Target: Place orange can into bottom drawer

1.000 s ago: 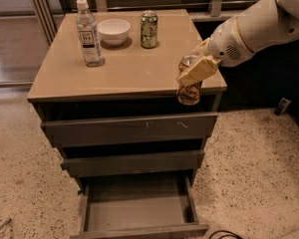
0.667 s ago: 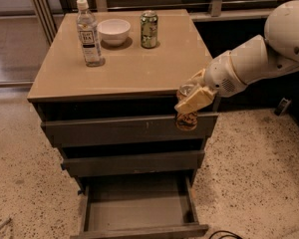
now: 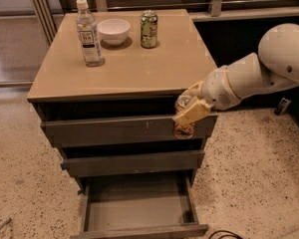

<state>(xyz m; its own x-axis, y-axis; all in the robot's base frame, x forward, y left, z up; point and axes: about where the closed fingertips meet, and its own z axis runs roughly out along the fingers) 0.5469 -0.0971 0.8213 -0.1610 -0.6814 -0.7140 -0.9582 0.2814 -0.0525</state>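
Note:
My gripper (image 3: 188, 114) is shut on the orange can (image 3: 183, 127) and holds it upright in the air in front of the right end of the top drawer front. The can's silver top shows between the tan fingers (image 3: 192, 112). The bottom drawer (image 3: 139, 210) is pulled open below and to the left of the can. It is a flat grey tray with nothing visible in it. My white arm reaches in from the right.
On the tan cabinet top (image 3: 129, 63) stand a water bottle (image 3: 88, 33), a white bowl (image 3: 113, 31) and a green can (image 3: 149, 29). Two taller drawers (image 3: 124, 131) sit slightly open above the bottom one. A black cable (image 3: 224, 234) lies on the speckled floor.
My gripper has moved down and to the left with the orange can, from beside the cabinet top's right edge to the level of the top drawer front.

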